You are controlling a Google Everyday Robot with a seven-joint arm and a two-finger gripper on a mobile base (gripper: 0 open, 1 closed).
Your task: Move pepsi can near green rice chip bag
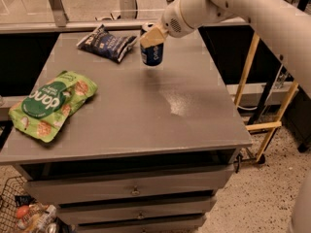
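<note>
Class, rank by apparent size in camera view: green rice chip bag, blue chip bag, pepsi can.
green rice chip bag
blue chip bag
pepsi can, in the end effector over the table's far side

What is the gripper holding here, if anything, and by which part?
The gripper holds the pepsi can by its upper end, with a tan finger against the side near the silver top, over the far part of the table.

Dark blue can point(152, 55) with white lettering, gripped at its top by a tan gripper point(151, 35). Bright green bag point(51, 103), dark green oval logo. Dark blue bag point(107, 43), possibly white-lettered. Grey table point(146, 115).
</note>
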